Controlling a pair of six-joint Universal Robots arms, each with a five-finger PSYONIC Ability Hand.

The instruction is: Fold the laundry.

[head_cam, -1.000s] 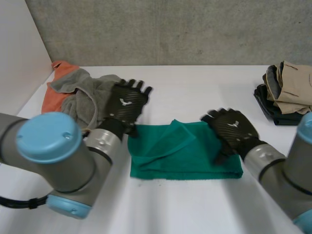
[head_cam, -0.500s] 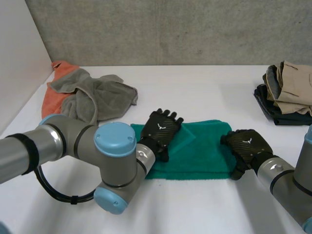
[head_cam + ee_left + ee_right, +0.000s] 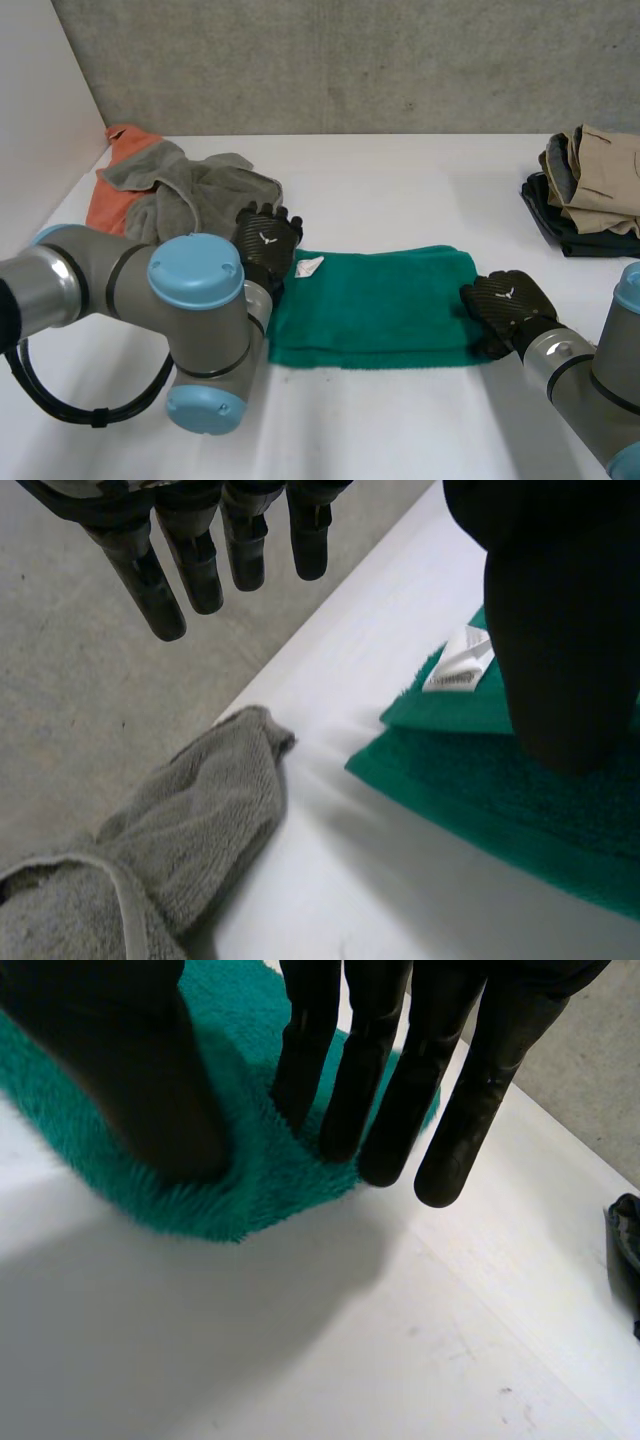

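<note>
towel [image 3: 385, 305] folded on bench [image 3: 400, 190], spanning both hands | left hand [image 3: 265, 240] released, fingers straight, at end by tag [image 3: 308, 266] | right hand [image 3: 505, 305] released, flat on other end (likely pinning it for next fold)

Open table [image 3: 400, 190] behind green towel [image 3: 385, 305]; grey towel [image 3: 185, 200] crowds left; clothes [image 3: 590, 180] right.

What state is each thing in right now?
green towel: folded, flat.
left robot hand: open, at the towel's left end.
right robot hand: open, fingers on the towel's right end.
grey towel: crumpled, unfolded.
orange cloth: crumpled, partly under grey towel.
clothes stack: folded.
</note>
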